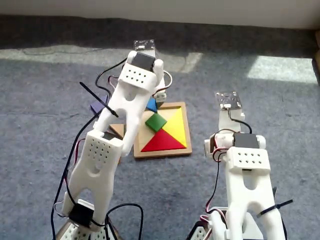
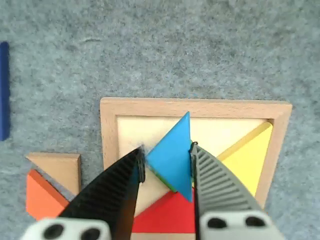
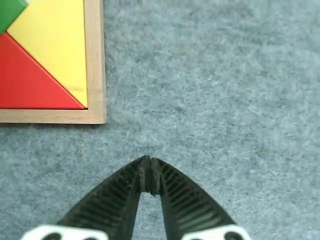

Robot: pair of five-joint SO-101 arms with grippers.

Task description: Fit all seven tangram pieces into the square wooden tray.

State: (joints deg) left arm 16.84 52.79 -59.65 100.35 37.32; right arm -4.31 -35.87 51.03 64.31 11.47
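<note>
The left fingers point(image 2: 117, 187) pinch a light blue triangle point(image 2: 172, 157) by two of its edges; the left gripper point(image 2: 167, 152) holds it over the square wooden tray point(image 2: 195, 107), above the bare part of the tray floor and the edge of a green square point(image 1: 156, 121); whether the triangle touches anything below cannot be told. In the tray lie a yellow triangle point(image 2: 247, 160) against one side and a red triangle point(image 2: 167, 212) against the next side, meeting along a diagonal, with the green square at their shared tip. Just outside the tray, beside its wall, a tan triangle point(image 2: 60, 167) and an orange parallelogram point(image 2: 42, 200) lie close together; a dark blue piece point(image 2: 4, 90) lies well apart from them.

The right fingers point(image 3: 117, 200) are pressed together with nothing between them; the right gripper point(image 3: 150, 175) hangs over bare cloth near a corner of the tray, on the yellow and red side.

The desk point(image 1: 40, 125) is covered in rough grey carpet-like cloth; sunlight falls in pale patches point(image 1: 280, 67) along its far side; a light wall point(image 1: 200, 10) rises behind it.
</note>
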